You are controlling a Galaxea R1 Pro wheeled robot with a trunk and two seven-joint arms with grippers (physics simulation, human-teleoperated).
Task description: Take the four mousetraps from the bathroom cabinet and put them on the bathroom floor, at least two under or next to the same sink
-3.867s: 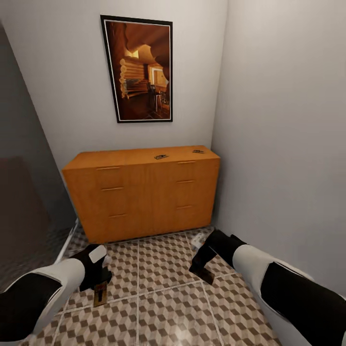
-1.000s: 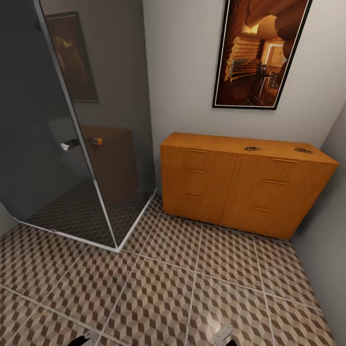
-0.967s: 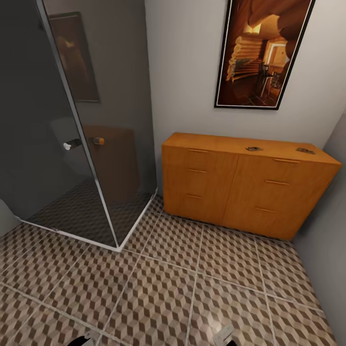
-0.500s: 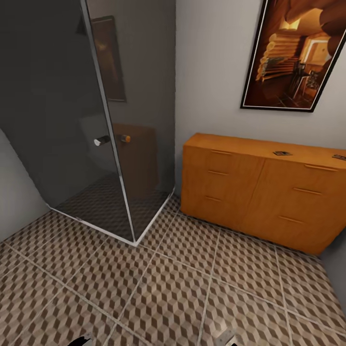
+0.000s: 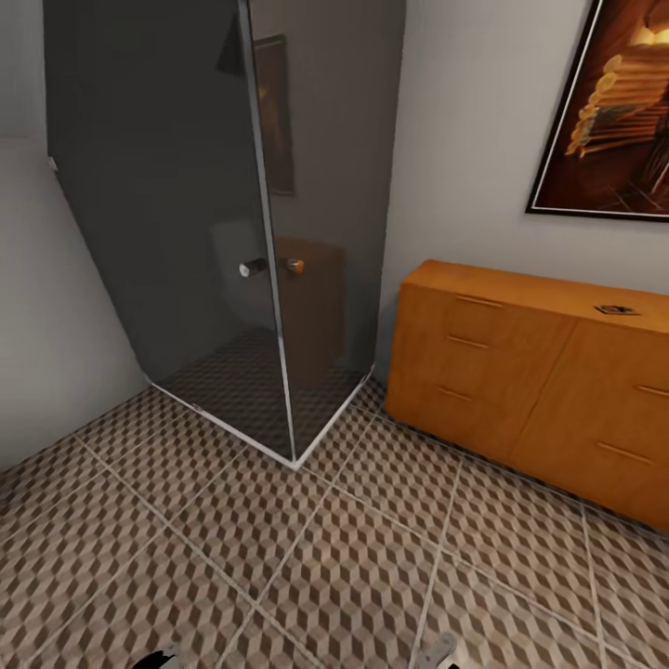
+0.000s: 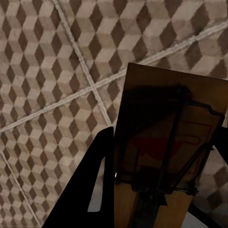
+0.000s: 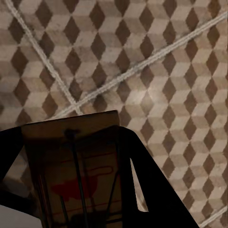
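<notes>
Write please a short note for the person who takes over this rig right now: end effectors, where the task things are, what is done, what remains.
Left end effector: shut on a mousetrap, held above the bathroom floor.
Right end effector: shut on a second mousetrap, also above the tiles.
Two more mousetraps lie on top of the cabinet, which stands right of the shower enclosure.
Done: two traps picked up. No trap seen on the floor yet.
Left: find the sink, set these two beside or under it, then fetch the rest from the cabinet.
</notes>
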